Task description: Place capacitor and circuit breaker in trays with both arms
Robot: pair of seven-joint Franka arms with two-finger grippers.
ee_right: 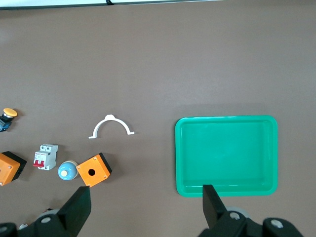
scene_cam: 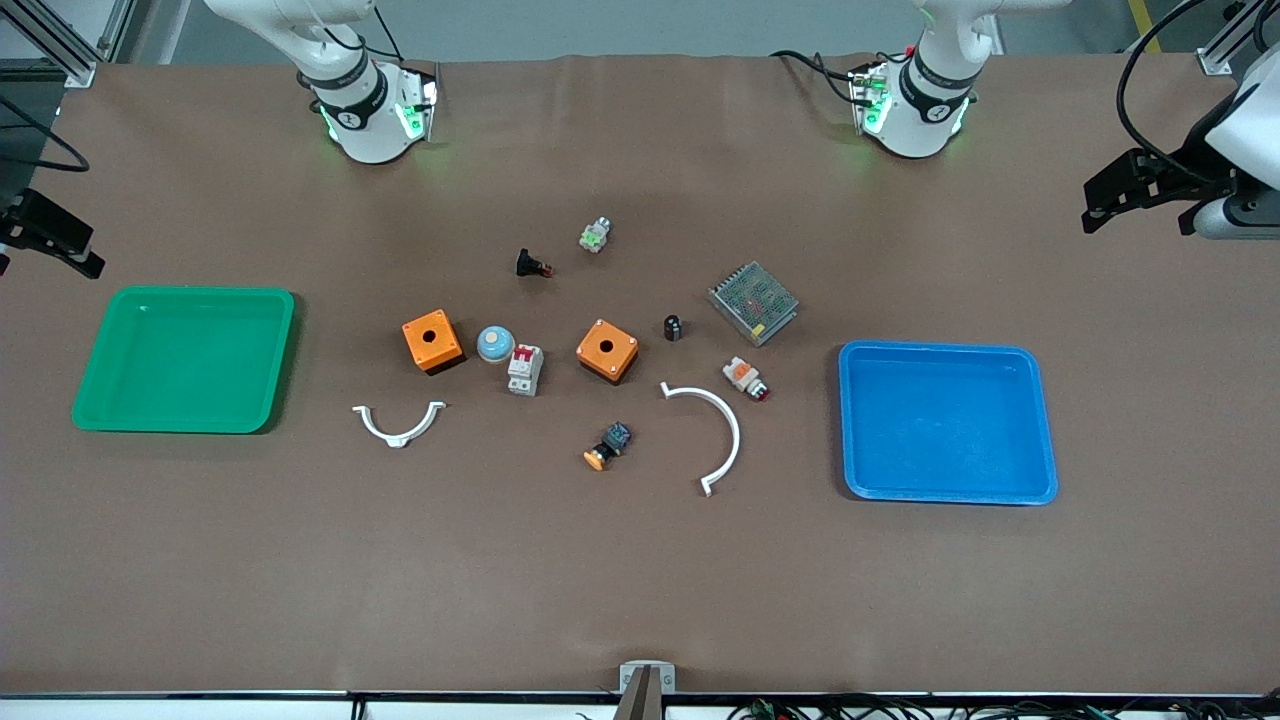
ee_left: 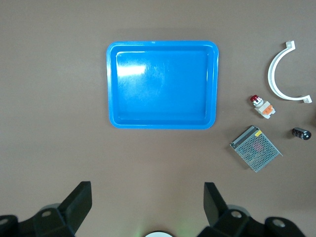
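The capacitor [scene_cam: 673, 327], a tiny black cylinder, stands mid-table beside a metal mesh box [scene_cam: 753, 302]; it also shows in the left wrist view [ee_left: 301, 133]. The circuit breaker [scene_cam: 525, 369], white with red levers, lies between two orange boxes; it also shows in the right wrist view [ee_right: 45, 157]. My left gripper [scene_cam: 1140, 200] is open and empty, held high at the left arm's end of the table, looking down on the blue tray [ee_left: 112, 79]. My right gripper [scene_cam: 45, 240] is open and empty, held high near the green tray [ee_right: 177, 153].
The green tray [scene_cam: 100, 420] lies at the right arm's end and the blue tray [scene_cam: 1045, 420] at the left arm's end. Between them lie two orange boxes [scene_cam: 432, 340] [scene_cam: 607, 350], a blue-domed button [scene_cam: 495, 343], two white arcs [scene_cam: 398, 425] [scene_cam: 722, 430] and several push-buttons.
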